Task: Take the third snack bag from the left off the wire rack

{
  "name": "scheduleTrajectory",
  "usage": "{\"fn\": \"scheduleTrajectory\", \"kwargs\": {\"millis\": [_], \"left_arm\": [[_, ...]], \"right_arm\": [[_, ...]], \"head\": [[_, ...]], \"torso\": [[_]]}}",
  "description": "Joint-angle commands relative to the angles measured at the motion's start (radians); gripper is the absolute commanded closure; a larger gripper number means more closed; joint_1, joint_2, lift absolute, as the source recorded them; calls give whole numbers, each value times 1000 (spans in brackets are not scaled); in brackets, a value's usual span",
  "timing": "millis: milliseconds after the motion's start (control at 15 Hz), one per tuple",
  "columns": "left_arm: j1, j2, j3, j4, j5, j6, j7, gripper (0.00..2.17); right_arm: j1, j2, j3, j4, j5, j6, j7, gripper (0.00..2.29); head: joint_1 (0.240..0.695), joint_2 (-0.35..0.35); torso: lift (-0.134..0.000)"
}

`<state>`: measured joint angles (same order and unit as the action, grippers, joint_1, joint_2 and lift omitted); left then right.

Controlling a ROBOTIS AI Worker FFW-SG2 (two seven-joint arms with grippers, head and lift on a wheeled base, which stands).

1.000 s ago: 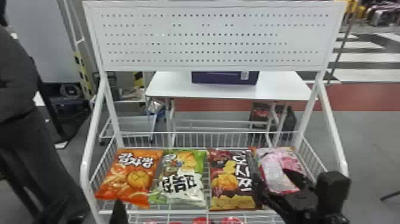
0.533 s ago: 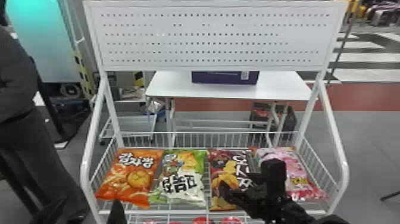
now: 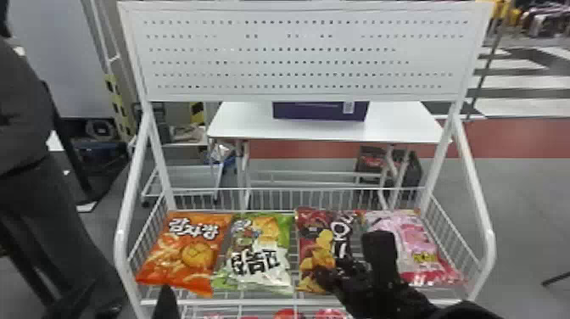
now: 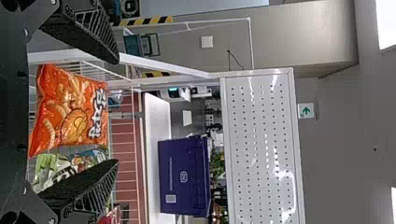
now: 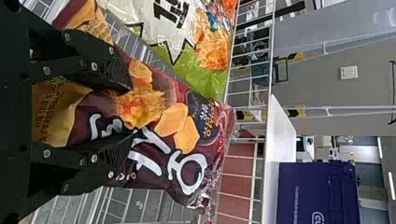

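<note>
The third snack bag from the left [image 3: 322, 242] is dark red with yellow chips on it, and it lies flat in the white wire rack [image 3: 479, 237]. My right gripper [image 3: 339, 275] is down on its near end, partly closed, pinching the bag. In the right wrist view the bag [image 5: 187, 135] lies under the right gripper [image 5: 127, 113], one finger to each side of its lower part. My left gripper [image 4: 112, 111] is open and holds nothing; it sits low in front of the rack, facing the orange bag [image 4: 70, 112]. A sliver of the left arm [image 3: 165, 303] shows at the bottom edge.
An orange bag [image 3: 186, 252], a green and white bag [image 3: 256, 254] and a pink bag [image 3: 413, 250] lie beside the dark red one. A perforated white panel [image 3: 297, 51] tops the rack. Behind stands a white table [image 3: 381, 127] with a dark blue box [image 3: 320, 110].
My right arm has swung left, from over the pink bag at the rack's right end to over the dark red bag. The dark red bag has shifted slightly; the other bags have not moved.
</note>
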<state>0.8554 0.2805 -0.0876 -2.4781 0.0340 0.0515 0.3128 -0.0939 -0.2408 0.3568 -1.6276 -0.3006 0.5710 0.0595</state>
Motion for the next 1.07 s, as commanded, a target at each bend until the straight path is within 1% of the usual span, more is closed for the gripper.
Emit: {"fn": "scheduleTrajectory", "kwargs": {"millis": [0, 200, 333, 467, 533, 600, 733, 867, 1000], "left_arm": [[2, -1, 0, -1, -2, 0, 0, 137], [2, -4, 0, -2, -2, 0, 0, 137], [1, -4, 0, -2, -2, 0, -1, 137], [1, -3, 0, -5, -2, 0, 0, 137], [1, -3, 2, -5, -2, 0, 0, 137], [1, -1, 2, -5, -2, 0, 0, 137], [1, -3, 0, -5, -2, 0, 0, 137], [-1, -4, -1, -4, -2, 0, 0, 137], [-6, -4, -3, -1, -2, 0, -1, 137]], "right_arm": [[17, -6, 1, -35, 9, -22, 0, 2240], [51, -20, -9, -103, 5, -35, -7, 2240], [88, -35, -30, -178, -8, -35, -7, 2240], [160, -61, -75, -322, -6, -29, -14, 2240], [201, -71, -104, -380, -8, -29, -15, 2240], [256, -84, -154, -454, -18, -35, -14, 2240], [373, -112, -236, -574, -61, -72, -9, 2240], [511, -137, -317, -638, -80, -203, -9, 2243], [625, -149, -398, -663, -123, -320, -4, 2243]], "head": [[499, 0], [499, 0], [499, 0], [499, 0], [499, 0], [499, 0], [499, 0], [499, 0], [499, 0]], "torso": [[0], [0], [0], [0], [0], [0], [0], [0], [0]]}}
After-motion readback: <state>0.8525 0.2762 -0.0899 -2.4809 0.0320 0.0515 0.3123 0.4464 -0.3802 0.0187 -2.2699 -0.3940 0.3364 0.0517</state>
